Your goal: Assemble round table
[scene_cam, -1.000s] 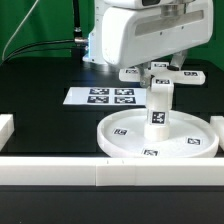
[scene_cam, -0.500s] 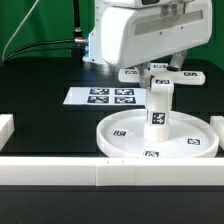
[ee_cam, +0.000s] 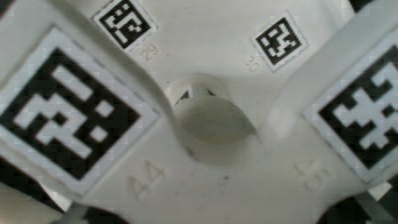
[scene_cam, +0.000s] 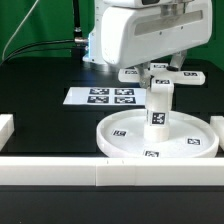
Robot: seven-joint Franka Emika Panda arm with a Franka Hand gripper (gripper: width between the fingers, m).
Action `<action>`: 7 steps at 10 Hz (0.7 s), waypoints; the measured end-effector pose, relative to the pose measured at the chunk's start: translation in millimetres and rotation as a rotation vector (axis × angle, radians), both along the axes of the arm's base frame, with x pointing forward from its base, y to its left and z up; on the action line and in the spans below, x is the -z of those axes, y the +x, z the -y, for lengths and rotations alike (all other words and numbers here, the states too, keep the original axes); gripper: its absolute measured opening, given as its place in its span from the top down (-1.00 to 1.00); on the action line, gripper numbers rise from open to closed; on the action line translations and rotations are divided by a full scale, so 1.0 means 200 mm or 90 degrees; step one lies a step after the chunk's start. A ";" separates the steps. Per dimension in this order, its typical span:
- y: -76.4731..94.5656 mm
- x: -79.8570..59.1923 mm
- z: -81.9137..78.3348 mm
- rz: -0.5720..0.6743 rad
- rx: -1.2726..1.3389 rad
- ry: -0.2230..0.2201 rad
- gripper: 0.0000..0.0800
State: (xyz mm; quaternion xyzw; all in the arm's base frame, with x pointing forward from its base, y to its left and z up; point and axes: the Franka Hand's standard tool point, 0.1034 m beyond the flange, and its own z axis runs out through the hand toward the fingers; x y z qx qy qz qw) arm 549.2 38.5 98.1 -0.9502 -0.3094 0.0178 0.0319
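Covering the whole work area, the black matte counter (scene_cam: 40, 85) is bounded by a white rail (scene_cam: 60, 172) along its near edge and a short rail stub (scene_cam: 5, 128) on the edge at the exterior view's left. Green curtain (scene_cam: 25, 25) hangs behind the far edge. The marker board (scene_cam: 100, 97) lies flat mid-counter. The round disc (scene_cam: 112, 141) sits by the near edge, toward the exterior view's right, with the cylinder (scene_cam: 160, 105) upright on its hub. The cross piece (scene_cam: 186, 77) is level just above the cylinder, under the white arm (scene_cam: 135, 35); can't tell whether they touch. The wrist view is filled by the cross's tagged arms. Pincer (scene_cam: 160, 67) mostly hidden, but it grips the cross piece by its hub.
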 end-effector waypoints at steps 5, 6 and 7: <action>0.00 0.00 -0.01 -0.009 0.249 0.000 -0.13; 0.00 0.00 -0.01 -0.011 0.316 -0.001 -0.13; 0.00 0.00 -0.01 -0.008 0.364 -0.001 -0.13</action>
